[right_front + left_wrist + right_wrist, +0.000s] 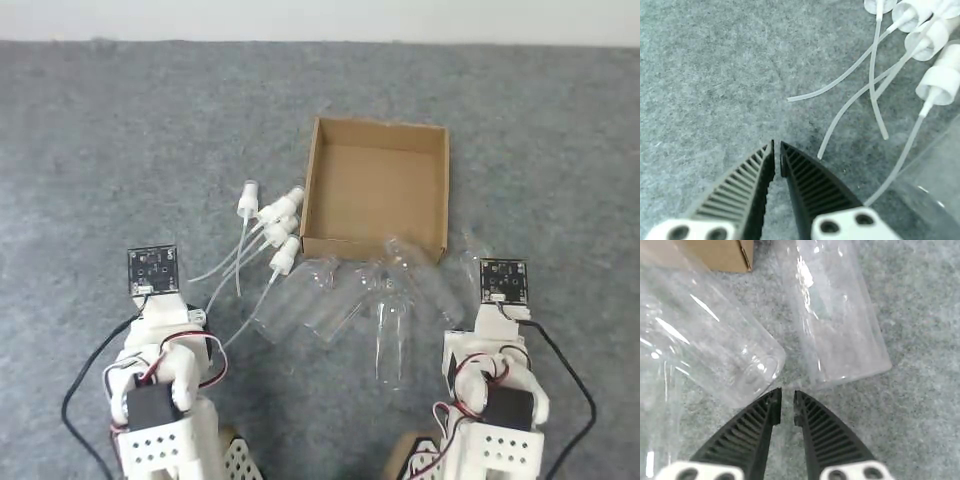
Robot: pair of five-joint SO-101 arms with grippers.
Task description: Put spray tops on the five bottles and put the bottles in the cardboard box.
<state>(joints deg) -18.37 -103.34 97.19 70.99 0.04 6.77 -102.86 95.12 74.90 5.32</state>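
Left pincer (777, 146) and right pincer (787, 392) sit pressed together, empty; the left should spread before straddling a white plastic spray top (940, 82) squarely.

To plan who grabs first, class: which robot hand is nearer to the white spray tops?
Left. The left hand lies just short of the tubes of the spray tops; the right hand is farther off, at the clear bottles.
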